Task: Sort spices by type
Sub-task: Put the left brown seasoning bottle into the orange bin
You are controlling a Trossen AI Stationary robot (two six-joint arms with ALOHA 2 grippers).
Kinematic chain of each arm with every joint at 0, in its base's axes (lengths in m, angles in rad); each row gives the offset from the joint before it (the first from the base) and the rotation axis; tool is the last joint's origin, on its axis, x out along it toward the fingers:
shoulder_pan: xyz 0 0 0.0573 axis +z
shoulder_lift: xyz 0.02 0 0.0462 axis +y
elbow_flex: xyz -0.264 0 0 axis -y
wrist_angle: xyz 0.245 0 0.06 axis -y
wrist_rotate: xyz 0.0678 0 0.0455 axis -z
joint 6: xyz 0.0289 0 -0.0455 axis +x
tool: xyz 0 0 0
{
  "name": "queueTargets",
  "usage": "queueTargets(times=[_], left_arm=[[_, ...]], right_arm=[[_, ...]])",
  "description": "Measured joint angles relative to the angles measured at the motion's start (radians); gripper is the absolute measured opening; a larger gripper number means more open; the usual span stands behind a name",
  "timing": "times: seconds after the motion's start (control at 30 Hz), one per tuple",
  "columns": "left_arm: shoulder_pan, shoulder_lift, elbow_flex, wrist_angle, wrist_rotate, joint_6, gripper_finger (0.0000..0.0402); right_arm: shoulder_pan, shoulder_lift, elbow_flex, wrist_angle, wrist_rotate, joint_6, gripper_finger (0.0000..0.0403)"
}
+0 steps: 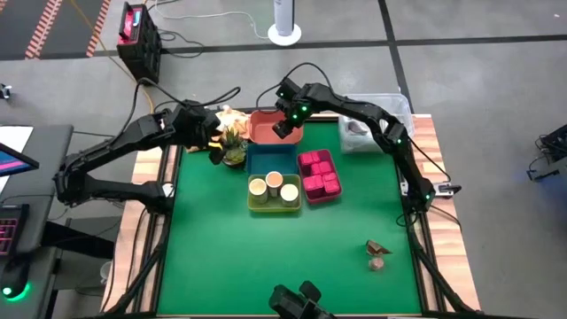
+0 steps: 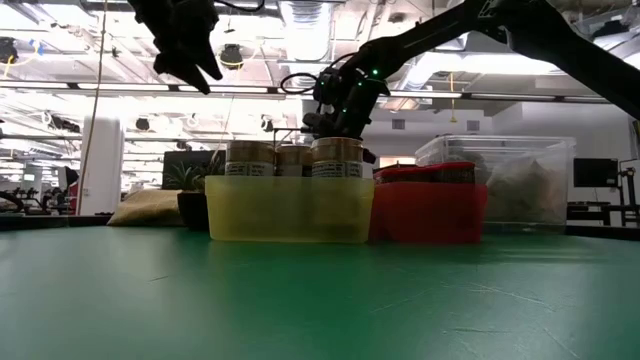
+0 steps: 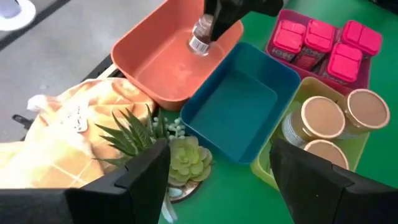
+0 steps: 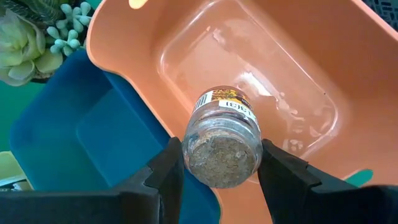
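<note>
Nearest the lens, at the right wrist view's lower centre, the right gripper (image 4: 219, 163) is grasping a small glass spice jar (image 4: 222, 144), jaws clenched on its sides, base toward the camera and long axis pointing down into the salmon tray (image 4: 311, 56). The jar is hanging above that tray's near end, close to the rim it shares with the empty teal tray (image 4: 68, 134), so the coming release turns on keeping it on the salmon side; the tray floor beyond is lying bare.

In the high view, going left to right: the left gripper (image 1: 215, 135) is hovering at upper left beside the succulent pot (image 1: 233, 152), jaws released and holding nothing. At centre the tan jars (image 1: 274, 186) are sitting in the yellow-green tray (image 1: 266, 206), the magenta blocks (image 1: 321, 172) in the red tray (image 1: 306, 188). Toward lower right, brown lumps (image 1: 377, 254) are waiting on open green worktop (image 1: 221, 257), nearer the right arm.
</note>
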Motion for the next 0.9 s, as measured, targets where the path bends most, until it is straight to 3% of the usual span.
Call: queueTargets(times=[0.37, 0.67, 0.9], left_arm=[[-0.011, 0.0, 0.0, 0.009, 0.012, 0.026, 0.0261], [-0.014, -0.044, 0.0, 0.126, 0.065, 0.138, 0.0261], [-0.013, -0.059, 0.0, 0.125, 0.028, 0.141, 0.0261]], right_arm=[[-0.004, -0.001, 0.0, 0.005, 0.0, 0.031, 0.0197], [-0.019, -0.001, 0.0, 0.012, -0.001, 0.034, 0.0197], [-0.046, -0.001, 0.029, -0.015, -0.079, 0.095, 0.0197]])
